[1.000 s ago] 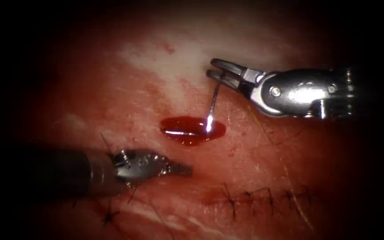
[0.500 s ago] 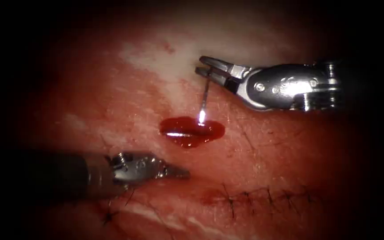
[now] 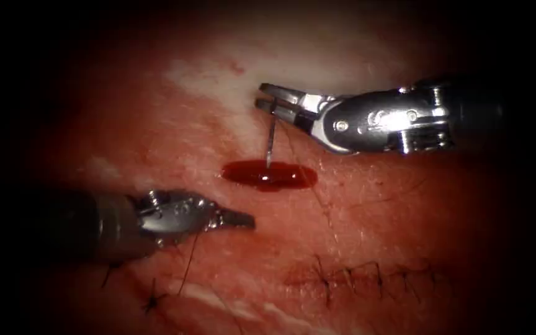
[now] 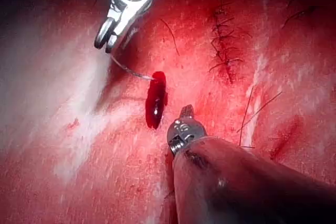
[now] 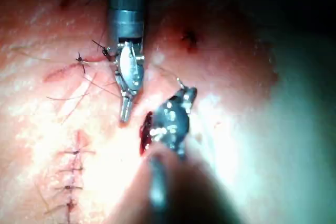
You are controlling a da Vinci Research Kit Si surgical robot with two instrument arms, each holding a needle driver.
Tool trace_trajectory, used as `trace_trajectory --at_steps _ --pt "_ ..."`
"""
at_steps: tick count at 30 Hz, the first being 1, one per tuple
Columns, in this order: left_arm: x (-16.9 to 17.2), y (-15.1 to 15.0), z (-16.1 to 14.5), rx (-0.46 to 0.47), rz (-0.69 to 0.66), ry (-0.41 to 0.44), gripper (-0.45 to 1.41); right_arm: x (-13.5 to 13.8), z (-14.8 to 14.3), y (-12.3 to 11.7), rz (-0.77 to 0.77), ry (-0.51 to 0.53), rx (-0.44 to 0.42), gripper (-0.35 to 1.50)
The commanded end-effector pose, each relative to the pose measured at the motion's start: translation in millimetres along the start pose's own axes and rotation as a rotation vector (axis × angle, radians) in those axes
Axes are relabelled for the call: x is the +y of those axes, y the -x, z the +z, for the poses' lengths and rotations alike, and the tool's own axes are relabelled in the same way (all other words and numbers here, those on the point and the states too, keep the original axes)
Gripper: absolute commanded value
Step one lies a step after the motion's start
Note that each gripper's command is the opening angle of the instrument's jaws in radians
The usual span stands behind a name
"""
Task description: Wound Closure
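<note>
At the upper centre of the endoscope frame, your right tool [image 3: 272, 99] enters from the right with its jaws clenched on the needle [image 3: 269, 146] at its upper end. From that grip the needle hangs straight down the frame, so its long axis runs near vertical and its free end points at the pool of red fluid [image 3: 269, 174] that fills the open cut [image 3: 299, 177]. You cannot tell from this frame whether the lower end rests in the fluid or enters the tissue [image 3: 404, 205]; treat it as touching the fluid surface at the pool's centre. The cut's long axis runs left to right across the frame, so the needle stands roughly square to it. Your left tool [image 3: 243, 219] lies at the lower left, below and left of the cut, pointing right. Its jaws are closed and appear to grasp nothing. It sits apart from the needle, with the fluid pool between them, so the right tool is the only one in contact with the needle. A dark thread [image 3: 188, 267] trails down the frame from beneath the left tool toward a knotted stitch [image 3: 153, 302]. A finished row of stitches [image 3: 367, 276] lies at the lower right, well clear of both tools. In the left wrist view the needle [image 4: 131, 71] runs from the right tool [image 4: 105, 38] to the red fluid [image 4: 156, 100].
</note>
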Motion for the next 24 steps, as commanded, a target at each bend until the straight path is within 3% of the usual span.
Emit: trace_trajectory --at_steps 1,10,17,24 --pt "0.1 0.3 0.7 0.003 0.000 0.000 -0.32 -0.3 0.3 0.1 -0.003 0.005 0.008 -0.35" --pt "-1.1 0.0 2.5 0.009 0.014 -0.025 -0.42 0.2 -0.2 -0.2 -0.010 0.019 0.014 -0.35" --pt "-1.3 3.0 4.9 0.006 0.048 -0.005 -0.42 0.2 -0.4 -0.2 -0.011 0.019 0.018 -0.35" --pt "-2.2 4.7 5.2 0.008 0.036 -0.004 -0.43 0.2 -0.6 -0.2 -0.010 0.019 0.017 -0.35"
